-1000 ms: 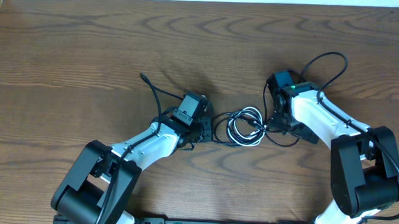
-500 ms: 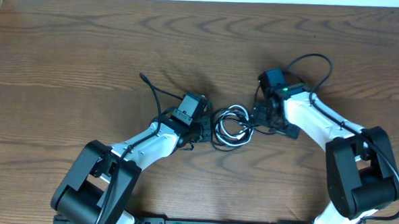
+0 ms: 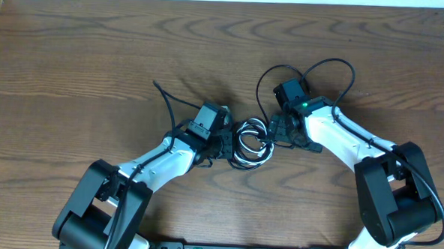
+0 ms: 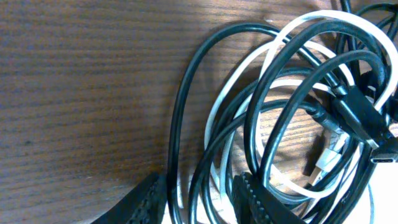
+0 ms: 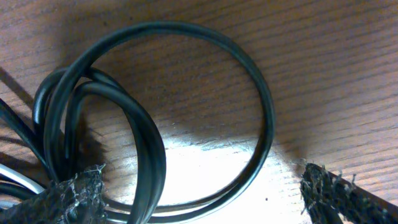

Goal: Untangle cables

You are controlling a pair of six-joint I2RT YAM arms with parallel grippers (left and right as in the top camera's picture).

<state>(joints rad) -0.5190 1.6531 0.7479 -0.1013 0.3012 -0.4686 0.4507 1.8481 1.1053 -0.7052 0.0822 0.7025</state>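
Together, one black cable (image 4: 186,124) and one white cable (image 4: 323,25) lie tangled.

Bare brown wooden table (image 3: 75,50)

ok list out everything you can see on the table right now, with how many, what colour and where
black cable: one, black, looped in the tangle at table centre between the two grippers; a loop arcs up and right behind the right gripper
white cable: one, white, coiled through the black loops in the same tangle
plug ends: at least two, one black and one silver, at the right of the tangle in the left wrist view
table: one, dark brown wood grain, under everything
left gripper: one, black, at the tangle's left edge, fingers astride strands
right gripper: one, black, at the tangle's right edge, open
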